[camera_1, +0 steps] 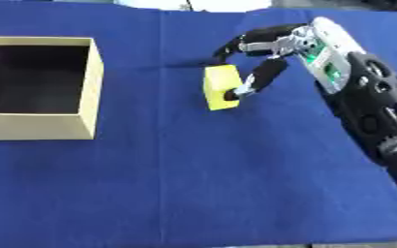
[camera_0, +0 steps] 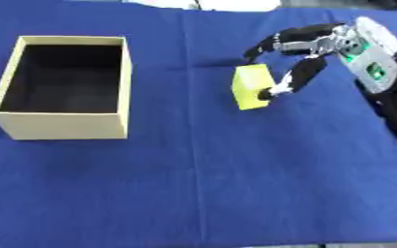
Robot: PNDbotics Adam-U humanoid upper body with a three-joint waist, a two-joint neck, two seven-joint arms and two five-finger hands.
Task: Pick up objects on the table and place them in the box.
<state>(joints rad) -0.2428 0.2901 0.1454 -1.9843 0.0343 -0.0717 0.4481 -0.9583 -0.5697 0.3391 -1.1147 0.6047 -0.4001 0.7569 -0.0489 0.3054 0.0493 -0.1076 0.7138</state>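
Note:
A yellow block (camera_0: 251,87) stands slightly tilted on the blue cloth, right of the middle. My right hand (camera_0: 313,44) reaches in from the right edge and is curled round it. Its thumb (camera_1: 257,80) is at the block's near face and its fingers (camera_1: 232,46) hook over the block's far top edge. Whether the block is off the cloth I cannot tell. An open cardboard box (camera_0: 62,125) sits at the left, and its dark inside shows nothing. My left hand shows in no view.
The blue cloth (camera_0: 236,184) covers the whole table, with a fold line running down its middle. Its front edge lies along the bottom of the views. My right forearm (camera_1: 371,116) fills the right side.

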